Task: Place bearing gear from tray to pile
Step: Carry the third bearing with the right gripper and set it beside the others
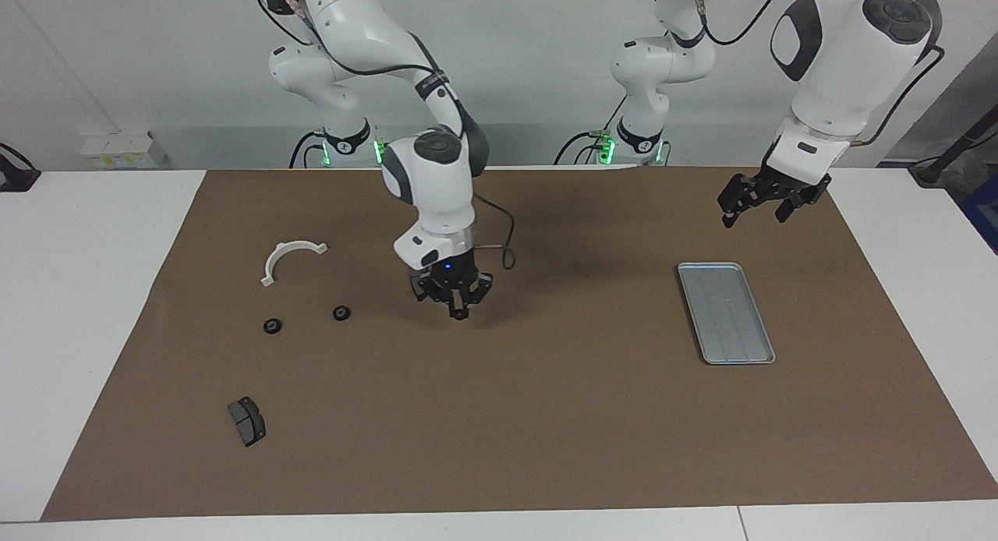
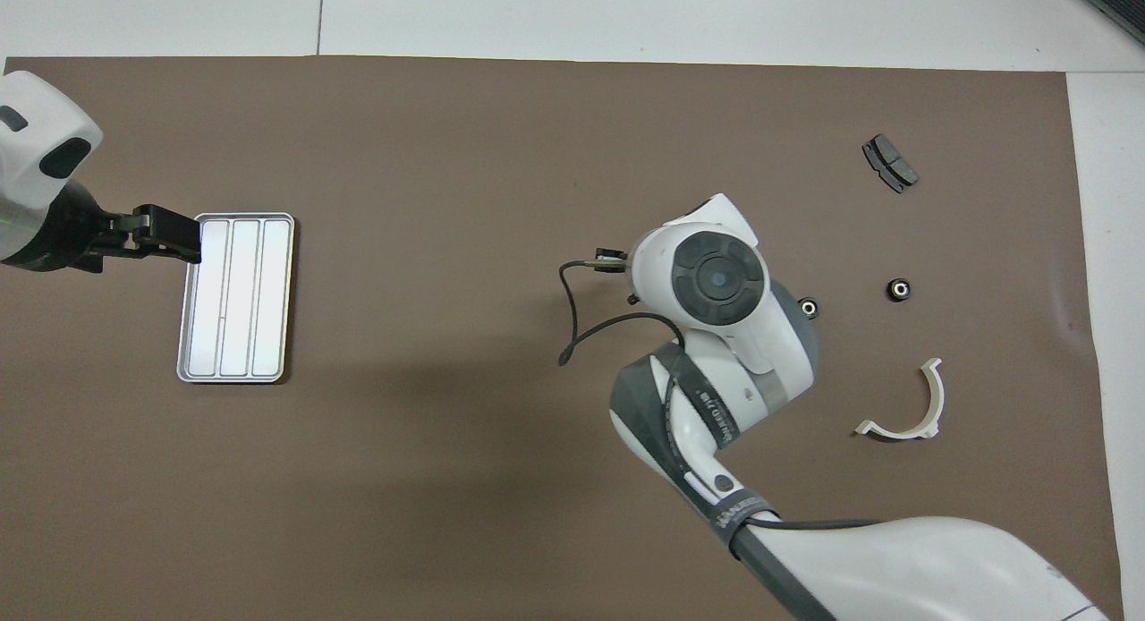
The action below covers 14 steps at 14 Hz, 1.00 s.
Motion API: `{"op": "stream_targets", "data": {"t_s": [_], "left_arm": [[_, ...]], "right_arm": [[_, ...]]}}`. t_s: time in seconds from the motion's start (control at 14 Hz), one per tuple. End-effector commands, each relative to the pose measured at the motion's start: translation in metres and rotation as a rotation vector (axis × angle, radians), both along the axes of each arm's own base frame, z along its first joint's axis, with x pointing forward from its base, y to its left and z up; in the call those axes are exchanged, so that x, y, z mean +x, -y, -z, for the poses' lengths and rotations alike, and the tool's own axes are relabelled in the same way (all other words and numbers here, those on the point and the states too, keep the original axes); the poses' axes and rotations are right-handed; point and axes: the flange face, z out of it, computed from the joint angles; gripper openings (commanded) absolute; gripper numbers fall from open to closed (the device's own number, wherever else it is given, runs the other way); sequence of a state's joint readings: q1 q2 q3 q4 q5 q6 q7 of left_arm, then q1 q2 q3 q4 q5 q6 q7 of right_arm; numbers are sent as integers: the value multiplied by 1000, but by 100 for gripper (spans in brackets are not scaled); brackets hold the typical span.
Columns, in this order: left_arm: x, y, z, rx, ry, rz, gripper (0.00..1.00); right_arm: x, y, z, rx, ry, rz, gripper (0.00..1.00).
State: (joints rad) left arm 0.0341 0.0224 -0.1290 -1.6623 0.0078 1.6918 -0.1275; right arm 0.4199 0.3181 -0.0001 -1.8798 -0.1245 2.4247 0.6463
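The silver tray [image 1: 725,312] lies empty on the brown mat toward the left arm's end; it also shows in the overhead view [image 2: 234,297]. The pile lies toward the right arm's end: a white half-ring bracket [image 1: 290,254], two black gears [image 1: 272,325] [image 1: 341,312] and a brake pad [image 1: 247,420]. My right gripper [image 1: 457,313] points down over the mat beside the pile, fingers drawn together on a small dark part. It hides the second brake pad. My left gripper [image 1: 755,212] hangs open and empty above the mat by the tray.
The brown mat [image 1: 499,432] covers most of the white table. In the overhead view the right arm's wrist [image 2: 716,281] covers its gripper and part of one gear [image 2: 808,309]. A cable loops off the right wrist.
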Motion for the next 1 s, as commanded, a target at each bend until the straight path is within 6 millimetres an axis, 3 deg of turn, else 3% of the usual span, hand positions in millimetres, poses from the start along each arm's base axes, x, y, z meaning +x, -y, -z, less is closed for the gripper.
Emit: {"op": "stream_targets", "data": {"t_s": [0.0, 0.21, 0.36, 0.43, 0.64, 0.71, 0.78, 0.86, 0.93], "left_arm": [[-9, -4, -2, 13, 8, 0, 100], [-9, -5, -2, 13, 8, -2, 100], [-9, -4, -2, 13, 8, 0, 100], [-9, -4, -2, 13, 8, 0, 100], [-9, -4, -2, 13, 8, 0, 100], [-9, -5, -2, 13, 8, -1, 100], [-9, -4, -2, 13, 8, 0, 100], [-9, -4, -2, 13, 8, 0, 100], [-9, -4, -2, 13, 8, 0, 100]], "right_arm": [[15, 65, 4, -36, -2, -25, 0], [34, 131, 9, -51, -11, -10, 0], [46, 171, 28, -66, -8, -43, 1], [52, 185, 46, -69, -15, -37, 1], [74, 213, 70, -64, 3, 2, 7], [78, 216, 64, -64, 3, 9, 33], [81, 218, 59, -65, 0, 12, 85], [82, 218, 54, -64, 3, 15, 100], [82, 220, 45, -66, 9, 19, 100]]}}
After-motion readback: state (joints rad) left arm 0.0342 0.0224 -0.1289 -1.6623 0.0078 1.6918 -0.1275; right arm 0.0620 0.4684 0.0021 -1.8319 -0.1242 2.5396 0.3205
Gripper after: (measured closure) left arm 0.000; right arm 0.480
